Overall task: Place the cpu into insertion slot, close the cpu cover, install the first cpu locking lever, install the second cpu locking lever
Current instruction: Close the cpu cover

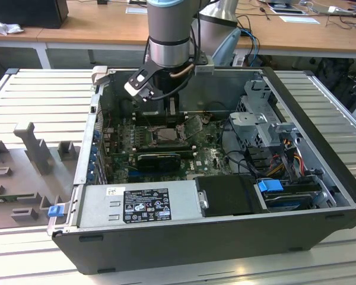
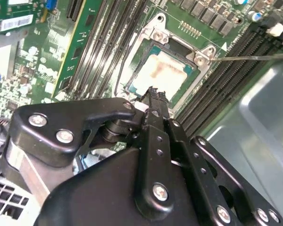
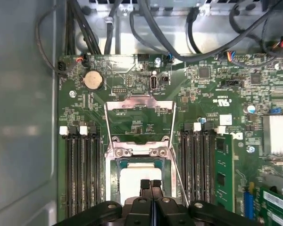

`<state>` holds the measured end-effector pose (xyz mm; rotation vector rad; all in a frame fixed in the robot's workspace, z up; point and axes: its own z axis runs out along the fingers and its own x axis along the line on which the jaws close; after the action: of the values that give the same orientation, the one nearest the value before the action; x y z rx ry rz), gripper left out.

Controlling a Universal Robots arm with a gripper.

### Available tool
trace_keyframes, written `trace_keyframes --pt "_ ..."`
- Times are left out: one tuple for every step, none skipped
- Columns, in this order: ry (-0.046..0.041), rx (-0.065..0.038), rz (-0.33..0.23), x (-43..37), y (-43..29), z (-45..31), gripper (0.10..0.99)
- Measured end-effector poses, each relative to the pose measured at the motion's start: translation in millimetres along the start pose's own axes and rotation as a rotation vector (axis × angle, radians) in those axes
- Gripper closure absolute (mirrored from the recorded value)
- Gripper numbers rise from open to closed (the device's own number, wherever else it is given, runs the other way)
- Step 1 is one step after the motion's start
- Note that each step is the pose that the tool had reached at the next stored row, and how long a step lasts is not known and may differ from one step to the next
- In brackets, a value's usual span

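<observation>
The cpu (image 3: pixel 133 175) (image 2: pixel 166 70), a pale square chip, lies flat in the insertion slot (image 3: pixel 113 181) (image 2: pixel 137 77) on the green board. The cpu cover (image 3: pixel 139 105), a thin metal frame, is swung open and stands raised at a slant beyond the slot's hinge. Two thin wire levers (image 3: pixel 178 179) (image 2: pixel 247 57) stand free along the slot's sides. My gripper (image 3: pixel 151 184) (image 2: pixel 153 94) (image 1: pixel 172 113) hovers just above the cpu's near edge. It is shut, fingers pressed together with nothing between them.
Black memory slots (image 3: pixel 82 174) (image 3: pixel 198 165) flank the socket on both sides. A long black card (image 1: pixel 159 159) lies in front of it in the exterior view. Cables (image 3: pixel 146 28) hang along the case wall; a drive cage (image 1: pixel 258 119) and power supply (image 1: pixel 142 202) crowd the case.
</observation>
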<state>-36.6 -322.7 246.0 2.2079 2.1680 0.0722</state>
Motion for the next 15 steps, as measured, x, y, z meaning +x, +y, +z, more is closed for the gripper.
trace_keyframes --pt "0.0002 0.0 0.0 0.1 0.6 -0.6 0.98" --pt "0.0001 0.0 0.0 0.2 3.6 -0.5 0.98" --pt "0.0 0.0 0.0 0.2 7.7 -0.3 0.98" --pt "0.0 0.0 0.0 0.3 8.0 -2.5 0.98" --pt "0.0 0.0 0.0 0.4 8.3 -6.2 0.98" --pt "0.0 0.0 0.0 0.4 8.4 -7.3 0.98" --pt "0.0003 0.0 0.0 0.5 9.0 -7.3 0.98" --pt "0.0 0.0 0.0 0.5 11.6 -7.3 0.98" --pt "0.0001 0.0 0.0 0.6 15.0 -7.1 0.98" --pt "0.0 0.0 0.0 0.6 17.9 -7.0 0.98" --pt "-0.0002 0.0 0.0 0.6 18.6 -7.3 0.98" --pt "0.0 0.0 0.0 0.7 18.7 -9.0 0.98" --pt "-0.0001 0.0 0.0 0.7 19.0 -13.1 0.98" --pt "0.0 0.0 0.0 0.8 19.2 -15.2 0.98" --pt "0.0 0.0 0.0 0.8 19.7 -16.9 0.98"
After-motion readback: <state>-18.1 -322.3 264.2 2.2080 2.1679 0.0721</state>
